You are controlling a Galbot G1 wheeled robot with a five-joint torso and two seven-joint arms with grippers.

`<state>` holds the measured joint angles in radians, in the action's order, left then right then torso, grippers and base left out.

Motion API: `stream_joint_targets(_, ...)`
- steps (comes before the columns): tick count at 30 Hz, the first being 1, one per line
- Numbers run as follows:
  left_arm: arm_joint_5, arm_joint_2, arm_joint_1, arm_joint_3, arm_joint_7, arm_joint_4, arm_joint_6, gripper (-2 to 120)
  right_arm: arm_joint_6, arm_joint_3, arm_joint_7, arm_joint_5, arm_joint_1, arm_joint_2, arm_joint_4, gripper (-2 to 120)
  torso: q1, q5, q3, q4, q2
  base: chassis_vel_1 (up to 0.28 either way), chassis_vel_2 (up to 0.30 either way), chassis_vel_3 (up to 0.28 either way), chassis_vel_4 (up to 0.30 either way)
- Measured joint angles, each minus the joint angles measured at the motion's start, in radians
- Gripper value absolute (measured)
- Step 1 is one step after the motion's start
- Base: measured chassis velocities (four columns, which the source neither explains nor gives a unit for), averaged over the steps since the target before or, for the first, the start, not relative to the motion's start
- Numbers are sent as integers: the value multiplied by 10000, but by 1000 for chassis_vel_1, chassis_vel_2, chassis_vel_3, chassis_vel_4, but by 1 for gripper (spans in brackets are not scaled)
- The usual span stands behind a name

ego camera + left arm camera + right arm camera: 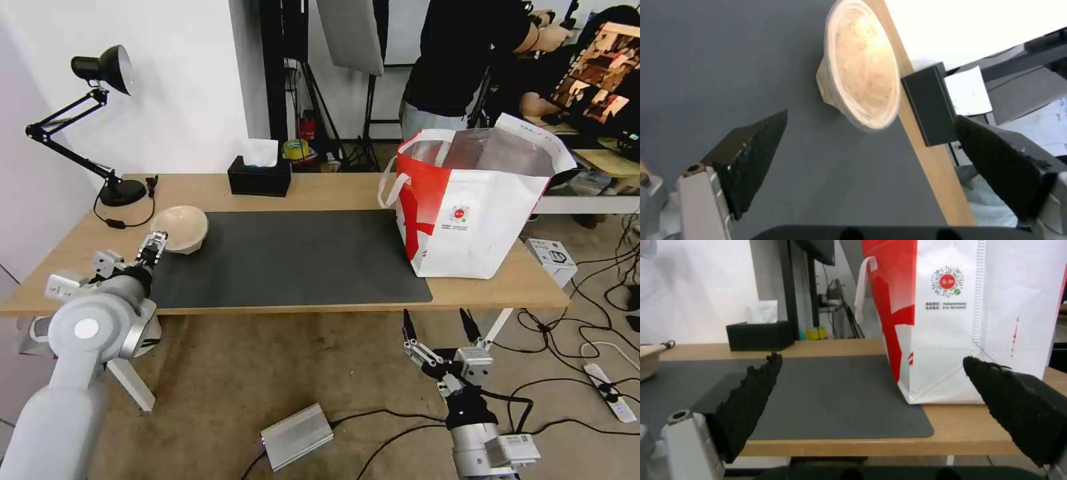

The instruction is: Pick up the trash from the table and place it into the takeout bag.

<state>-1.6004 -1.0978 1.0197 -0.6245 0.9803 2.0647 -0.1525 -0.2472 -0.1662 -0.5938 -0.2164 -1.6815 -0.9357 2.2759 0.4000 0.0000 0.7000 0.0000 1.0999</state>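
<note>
1. Your surface [320, 190] is the long light-wood top, with the dark grey mat [287, 257] covering its middle. A black desk lamp [100, 120] stands at the far left corner, and a black tissue box [259, 176] sits at the back edge.

2. The takeout bag [467, 220] stands upright at the right end, partly on the mat's right edge, mouth open and silvery lining showing. In your right wrist view it rises just past the front edge of the surface.

3. Your left arm reaches over the front-left part of the surface. The left gripper [155, 248] hovers just short of the beige pulp bowl [181, 228], fingers [751, 156] spread wide and grasping nothing.

4. Your right gripper [440, 328] is held level in front of the front edge, higher than the surface, near the bag, fingers [751, 396] released and empty.

5. The pulp bowl sits right way up at the mat's left edge, well apart from the bag. It is the one piece of trash you can see out on the surface.

6. You appear to be at the approach step for this bowl. The next move likely calls for bringing the left fingers around the rim nearest them. The bowl looks light, so a clumsy close could push it toward the lamp instead of catching it.
</note>
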Motion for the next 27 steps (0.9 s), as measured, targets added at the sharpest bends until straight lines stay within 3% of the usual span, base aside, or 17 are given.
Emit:
stream_joint_targets(13,-115,21,-527,227,143,-457,17,100,0,0,0,0,0,0,0,100,-1,0,0,0,0,0,0,0,0)
stream_joint_targets(27,-97,7,-1688,832,248,-1520,29,100,0,0,0,0,0,0,0,100,-1,1,0,-1,2,0,0,0,0)
